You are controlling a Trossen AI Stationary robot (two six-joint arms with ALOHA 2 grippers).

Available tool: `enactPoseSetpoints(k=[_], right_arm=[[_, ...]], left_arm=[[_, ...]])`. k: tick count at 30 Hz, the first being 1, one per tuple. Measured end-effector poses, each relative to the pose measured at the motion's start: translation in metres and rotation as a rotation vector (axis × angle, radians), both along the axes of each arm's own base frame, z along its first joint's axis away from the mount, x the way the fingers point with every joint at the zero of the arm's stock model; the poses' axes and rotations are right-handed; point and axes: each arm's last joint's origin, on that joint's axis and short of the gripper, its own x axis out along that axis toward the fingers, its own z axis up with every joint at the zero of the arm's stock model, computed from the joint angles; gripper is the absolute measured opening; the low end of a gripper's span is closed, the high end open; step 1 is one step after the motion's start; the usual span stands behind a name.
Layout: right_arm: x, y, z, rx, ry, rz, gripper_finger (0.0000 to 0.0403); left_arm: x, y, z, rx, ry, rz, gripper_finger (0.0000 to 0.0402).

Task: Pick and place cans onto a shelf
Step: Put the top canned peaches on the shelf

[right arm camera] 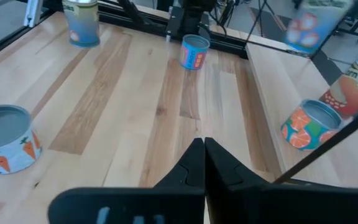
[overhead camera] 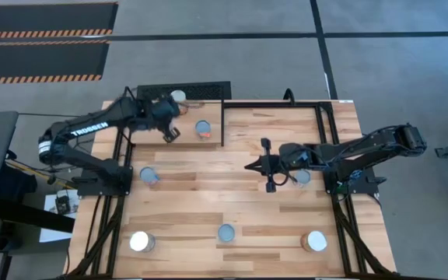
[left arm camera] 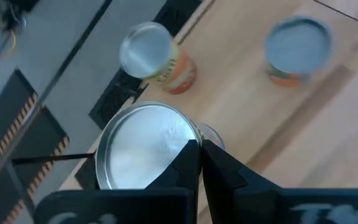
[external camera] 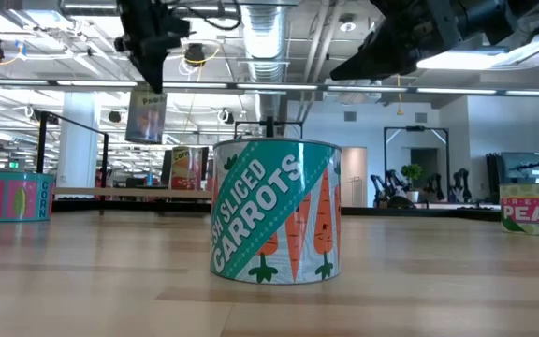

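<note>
The shelf (overhead camera: 271, 124), a light-wood board with a thin black rod frame, lies along the table's far edge. Two cans stand on its middle and right part: a white-topped one (overhead camera: 178, 97) (left arm camera: 154, 56) and a blue-grey-topped one (overhead camera: 203, 128) (left arm camera: 297, 46). My left gripper (overhead camera: 169, 131) (left arm camera: 201, 155) is above the shelf, shut on a silvery-topped can (left arm camera: 142, 149) that shows in the air in the low view (external camera: 146, 114). My right gripper (overhead camera: 269, 165) (right arm camera: 202, 146) hovers shut over the table's middle, touching nothing. My left gripper has its fingertips together at the can's top rim (left arm camera: 190, 132), on the side nearest the wrist. The fingers themselves hide whether one finger is inside the rim. They come slanting down from above. The can hangs below them, tilted and lifted clear.
More cans stand on the tabletop: a carrots can (overhead camera: 226, 232) (external camera: 274, 211) at the near middle, one at the near left (overhead camera: 141, 241), one at the near right (overhead camera: 314, 241), one by the left arm's base (overhead camera: 148, 176) and one under the right arm (overhead camera: 302, 177).
</note>
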Motion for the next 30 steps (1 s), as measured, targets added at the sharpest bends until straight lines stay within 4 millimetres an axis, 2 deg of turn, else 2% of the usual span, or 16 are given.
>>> enactPoseSetpoints(k=[8, 13, 21, 30], right_arm=[[0.0, 0.005, 0.0, -0.018, 0.004, 0.025, 0.001], [0.0, 0.004, 0.0, -0.018, -0.002, 0.024, 0.001], [0.0, 0.004, 0.002, -0.017, -0.021, 0.024, 0.001], [0.0, 0.004, 0.002, -0.018, -0.02, 0.025, 0.0009]], left_arm=[[-0.023, 0.05, -0.043, -0.016, -0.059, 0.079, 0.0], [-0.037, 0.074, -0.047, -0.005, -0.105, 0.13, 0.0], [-0.045, 0.085, -0.065, -0.012, -0.123, 0.121, 0.0], [-0.038, 0.097, -0.073, 0.02, -0.112, 0.092, 0.0]])
